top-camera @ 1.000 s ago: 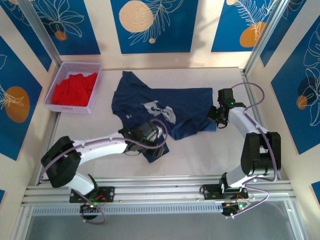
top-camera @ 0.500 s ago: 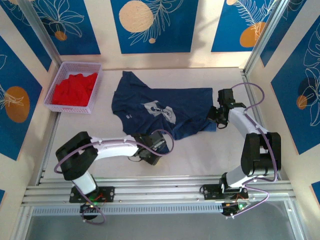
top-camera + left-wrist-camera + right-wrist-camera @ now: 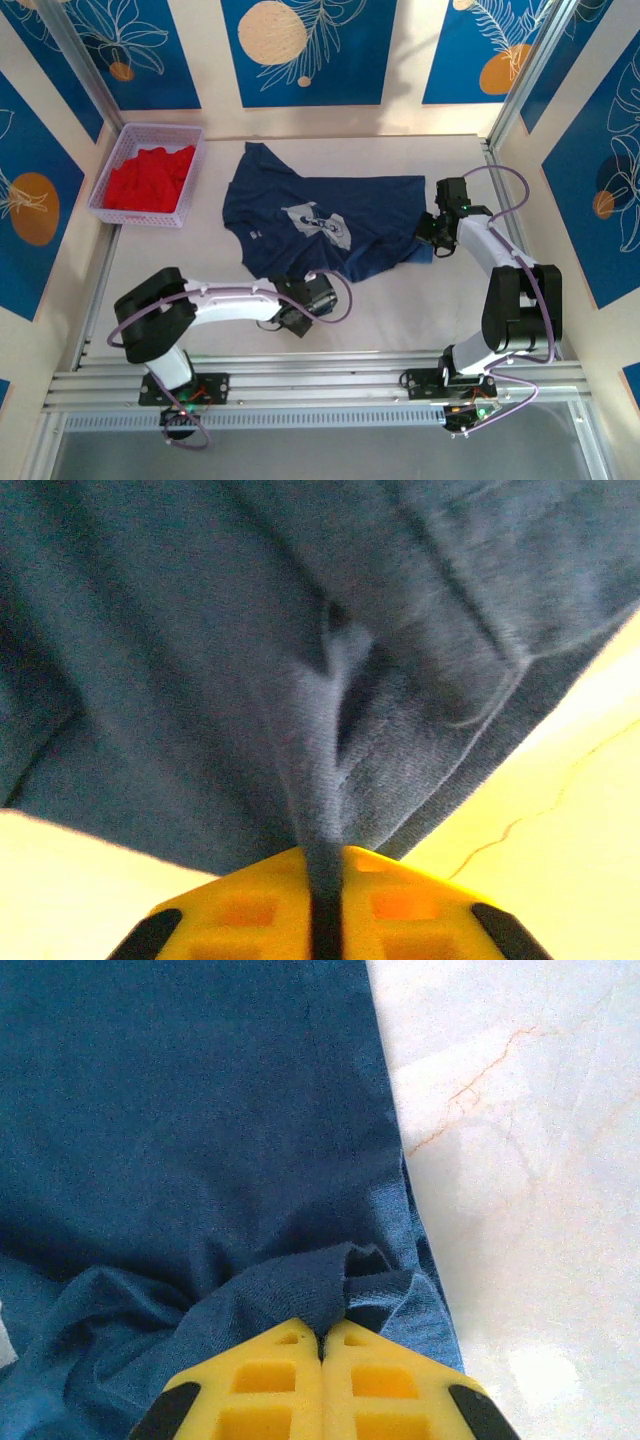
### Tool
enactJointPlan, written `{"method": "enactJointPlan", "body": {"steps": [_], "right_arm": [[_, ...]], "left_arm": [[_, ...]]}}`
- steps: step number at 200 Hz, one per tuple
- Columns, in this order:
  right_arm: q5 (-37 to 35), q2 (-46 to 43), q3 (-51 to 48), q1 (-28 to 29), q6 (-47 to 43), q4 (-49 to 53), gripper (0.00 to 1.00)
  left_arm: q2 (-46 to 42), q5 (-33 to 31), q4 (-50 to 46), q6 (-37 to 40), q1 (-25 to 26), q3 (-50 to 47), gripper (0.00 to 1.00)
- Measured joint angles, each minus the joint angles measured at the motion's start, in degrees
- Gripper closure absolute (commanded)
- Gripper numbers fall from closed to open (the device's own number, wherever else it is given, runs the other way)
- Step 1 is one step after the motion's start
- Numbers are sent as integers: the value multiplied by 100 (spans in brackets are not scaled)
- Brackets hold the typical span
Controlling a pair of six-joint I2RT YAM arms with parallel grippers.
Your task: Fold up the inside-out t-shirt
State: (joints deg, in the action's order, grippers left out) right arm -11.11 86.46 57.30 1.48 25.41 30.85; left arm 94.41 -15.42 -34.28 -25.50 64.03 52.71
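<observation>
Well, a lilac mesh basket (image 3: 142,217) at the far left holds a red garment (image 3: 148,178). The left gripper (image 3: 323,870) is closing on a bunched fold, and the right gripper pinches tight another, of the soft navy t-shirt (image 3: 320,215).

Left fingers (image 3: 240,912) still closing, right fingers (image 3: 262,1380) clamped tightly together.

The right gripper (image 3: 322,1338) has its two yellow fingers (image 3: 255,1380) pressed together, with a bunched fold of the navy t-shirt (image 3: 190,1130) pinched between the tips. The cloth puckers into wrinkles just ahead of the fingers and to their left, then lies flatter farther ahead. Its hem (image 3: 383,1110) runs from far ahead down to just right of the fingertips. Right of the fingers lies the bare pale table (image 3: 530,1160), marked with thin orange veins.
</observation>
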Motion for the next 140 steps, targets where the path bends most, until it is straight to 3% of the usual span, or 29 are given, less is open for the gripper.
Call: {"method": "enactJointPlan", "body": {"steps": [46,71,106,140], "right_arm": [[50,-7,-39,-2,0,-2,100],[203,-114,-79,-2,2,-4,100],[455,-577,85,-37,4,61,100],[437,-1034,1126,-269,-9,282,100]], "left_arm": [[-732,-273,-157,55,-35,-197,100],[-1303,-367,-199,59,-328,-199,100],[-2326,-542,-354,210,-1703,229,100],[-3272,-772,-345,461,-3047,1438,100]]}}
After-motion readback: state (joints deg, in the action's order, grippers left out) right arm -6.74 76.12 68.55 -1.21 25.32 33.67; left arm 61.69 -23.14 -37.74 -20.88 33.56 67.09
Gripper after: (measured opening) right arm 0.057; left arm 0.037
